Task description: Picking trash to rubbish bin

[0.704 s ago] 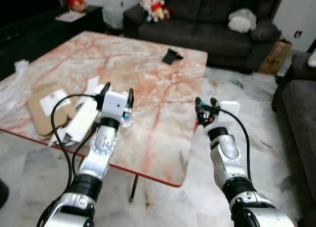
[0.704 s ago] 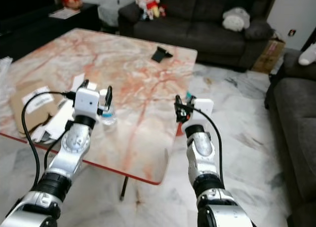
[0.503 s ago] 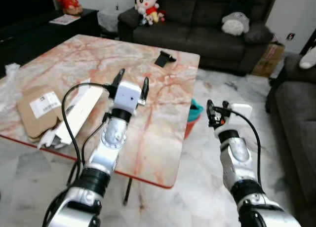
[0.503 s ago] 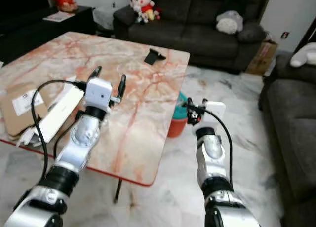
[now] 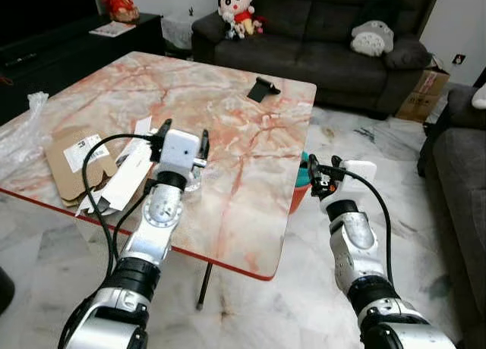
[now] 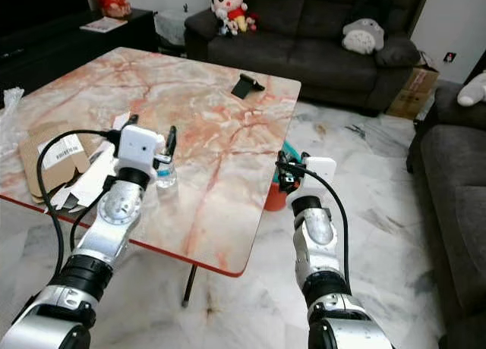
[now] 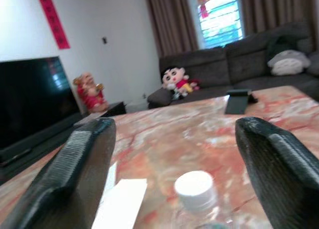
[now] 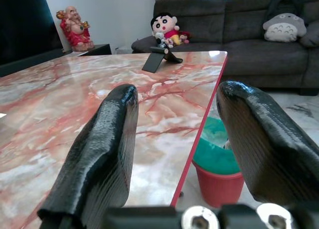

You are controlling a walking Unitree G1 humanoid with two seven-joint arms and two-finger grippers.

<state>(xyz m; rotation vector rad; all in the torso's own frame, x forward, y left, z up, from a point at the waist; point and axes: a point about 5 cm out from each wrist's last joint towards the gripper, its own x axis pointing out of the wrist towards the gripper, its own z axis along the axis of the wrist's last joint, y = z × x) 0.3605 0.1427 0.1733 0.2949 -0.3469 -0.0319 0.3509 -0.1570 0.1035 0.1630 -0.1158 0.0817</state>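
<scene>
Hovering left end effector [image 5: 183,136] spread above bottle [image 7: 197,199], right end effector [image 5: 318,174] spread beside table [image 5: 250,235]

A pink-veined marble coffee table [image 5: 228,83] with a red edge stands on a pale marble floor [image 5: 250,311]. On its far right part rests a small black stand [image 5: 263,87]. Beyond the table runs a dark grey sofa [image 5: 319,38], holding a cartoon boy plush doll [image 5: 235,6] at its left end and a grey round plush [image 5: 371,38] further right. A cardboard box [image 5: 430,94] sits on the floor right of the sofa. At far left, a red figurine [image 5: 119,0] stands on a black TV cabinet [image 5: 83,42].
</scene>
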